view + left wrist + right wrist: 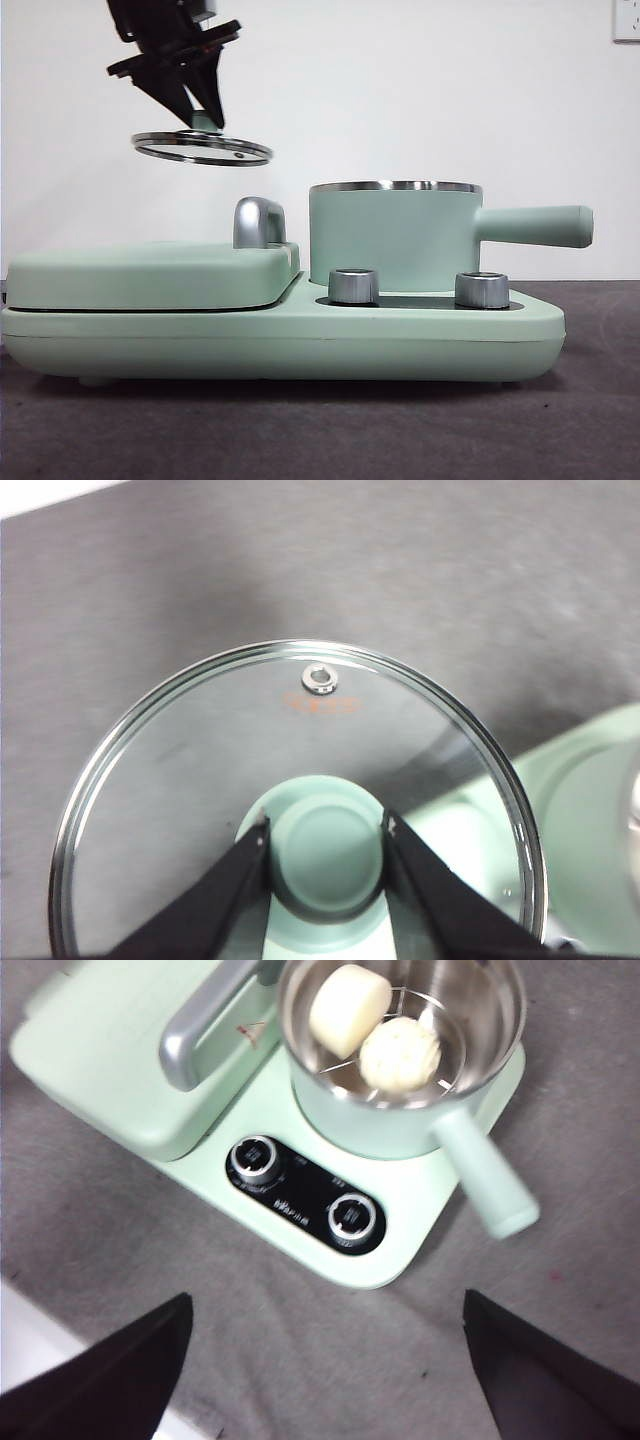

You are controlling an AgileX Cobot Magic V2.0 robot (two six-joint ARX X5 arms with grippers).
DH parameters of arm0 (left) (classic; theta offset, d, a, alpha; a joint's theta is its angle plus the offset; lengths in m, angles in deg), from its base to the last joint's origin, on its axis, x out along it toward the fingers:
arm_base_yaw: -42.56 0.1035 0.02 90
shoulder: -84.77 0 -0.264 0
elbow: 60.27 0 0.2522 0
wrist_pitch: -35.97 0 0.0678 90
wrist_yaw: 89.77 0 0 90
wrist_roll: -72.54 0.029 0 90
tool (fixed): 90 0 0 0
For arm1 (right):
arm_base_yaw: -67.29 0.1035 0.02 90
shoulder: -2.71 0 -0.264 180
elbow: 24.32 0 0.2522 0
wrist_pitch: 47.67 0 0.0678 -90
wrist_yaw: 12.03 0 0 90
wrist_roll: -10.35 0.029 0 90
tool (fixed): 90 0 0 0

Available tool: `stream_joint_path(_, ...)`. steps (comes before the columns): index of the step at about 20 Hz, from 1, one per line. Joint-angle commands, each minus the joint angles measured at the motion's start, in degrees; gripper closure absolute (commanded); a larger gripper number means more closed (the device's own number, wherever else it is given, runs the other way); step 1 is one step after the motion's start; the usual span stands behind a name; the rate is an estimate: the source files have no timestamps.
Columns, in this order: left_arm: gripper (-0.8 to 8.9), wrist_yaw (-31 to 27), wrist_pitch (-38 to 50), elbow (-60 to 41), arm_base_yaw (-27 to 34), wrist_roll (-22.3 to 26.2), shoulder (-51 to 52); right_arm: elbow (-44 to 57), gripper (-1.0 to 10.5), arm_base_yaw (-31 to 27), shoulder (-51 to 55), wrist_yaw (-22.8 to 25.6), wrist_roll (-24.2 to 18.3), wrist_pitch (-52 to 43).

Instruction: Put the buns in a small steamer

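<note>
**Lid held aloft, both buns in the pot**

At the upper left of the front view, the left end effector (pixel 205 112) pinches the green knob (pixel 327 848) of the glass lid (pixel 202 147), holding it in the air above the flat griddle (pixel 150 275). The small steamer (pixel 395 235) stands uncovered at centre right. Inside it, on a wire rack, the smooth cream bun (pixel 349 1009) and the ridged white bun (pixel 400 1055) lie touching. The right end effector (pixel 325 1380) hangs spread wide above the grey tabletop (pixel 300 1360).

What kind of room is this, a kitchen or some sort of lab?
Probably a lab test bench, not a kitchen: a bare white wall, a grey mat, and only a mint-green cooker with its small steamer. The left hand holds the lid aloft.
</note>
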Motion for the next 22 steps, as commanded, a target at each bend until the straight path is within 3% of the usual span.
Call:
stream_joint_path(1, 8.03, 0.37, -0.28, 2.32, -2.51, -1.14, -1.03, 9.09, 5.2, 1.97, 7.5, 0.81, 3.56, -4.7)
stream_joint_path(5, 8.03, 0.37, -1.66, 2.32, -8.72, -1.7, -1.03, 20.98, 5.2, 3.02, 19.37, 1.33, 4.83, -11.43)
stream_joint_path(8, 8.03, 0.37, -3.26, 2.32, -14.14, -1.16, -1.01, 24.41, 5.2, 3.02, 23.54, 1.75, 5.09, -11.76)
stream_joint_path(15, 8.03, 0.37, -1.73, 2.32, -22.84, -0.61, -1.01, 24.9, 5.2, 2.99, 24.52, 3.04, 5.01, -11.72)
stream_joint_path(22, 8.03, 0.37, 1.92, 1.36, -24.81, -0.63, -1.4, 24.9, 5.2, 3.02, 24.52, 4.7, 4.61, -11.74)
